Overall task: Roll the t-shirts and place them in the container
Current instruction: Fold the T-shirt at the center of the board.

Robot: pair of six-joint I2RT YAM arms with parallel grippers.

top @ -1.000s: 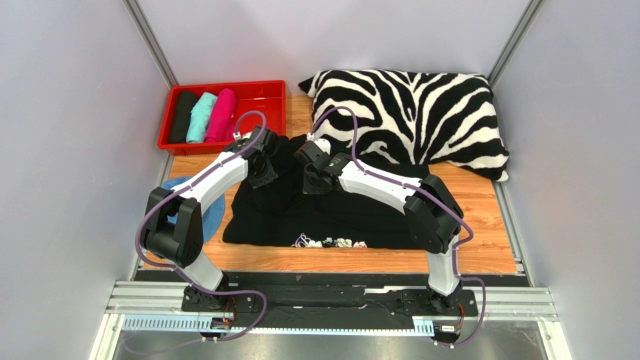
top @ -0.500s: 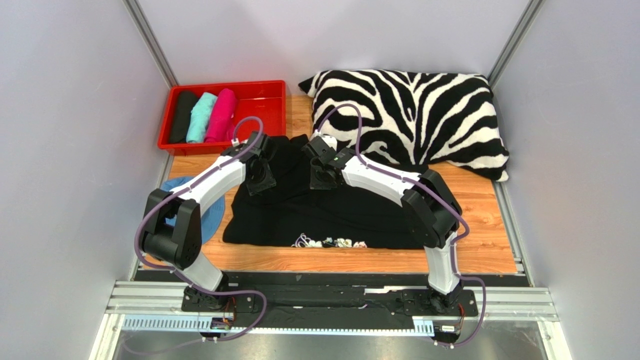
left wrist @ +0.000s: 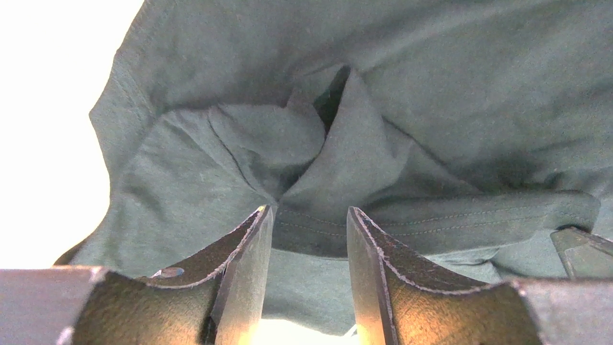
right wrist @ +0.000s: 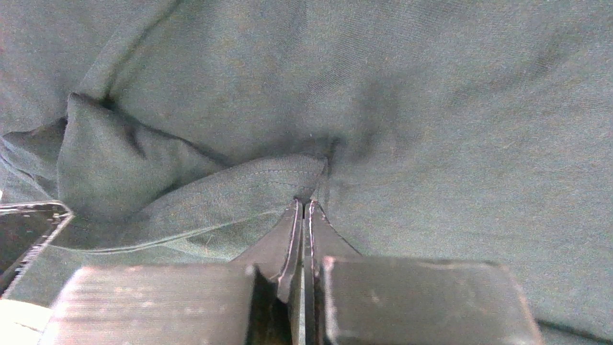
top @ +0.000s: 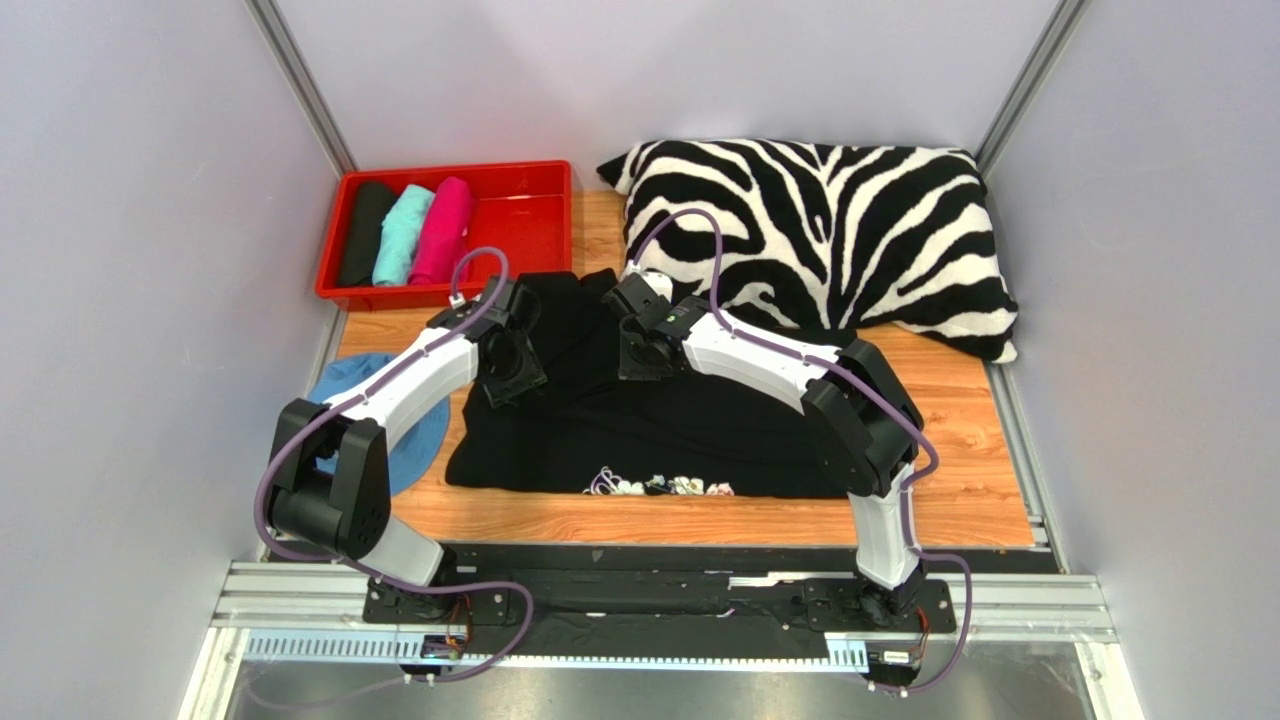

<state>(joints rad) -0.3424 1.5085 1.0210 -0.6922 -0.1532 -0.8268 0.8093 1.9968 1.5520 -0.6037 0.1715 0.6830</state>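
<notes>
A large black t-shirt (top: 676,413) lies spread on the wooden table (top: 962,450), its small white print (top: 661,485) at the near edge. My left gripper (top: 508,365) hovers over the shirt's far left part. In the left wrist view its jaws (left wrist: 309,212) stand open, with a stitched hem (left wrist: 403,226) lying just past the tips. My right gripper (top: 639,357) is at the shirt's far middle. In the right wrist view it (right wrist: 303,205) is shut, pinching a folded hem (right wrist: 237,187) of the black t-shirt. Rolled black (top: 365,233), teal (top: 401,233) and pink (top: 443,230) t-shirts lie side by side.
The three rolls sit in a red bin (top: 526,225) at the far left. A zebra-striped pillow (top: 819,225) fills the far right and touches the shirt's edge. A blue round item (top: 424,432) lies at the left under my left arm. Grey walls close in on both sides.
My left gripper has opened and let go of the shirt's far edge, and that arm has shifted slightly nearer. The right gripper stays shut, having moved a little to the right.
</notes>
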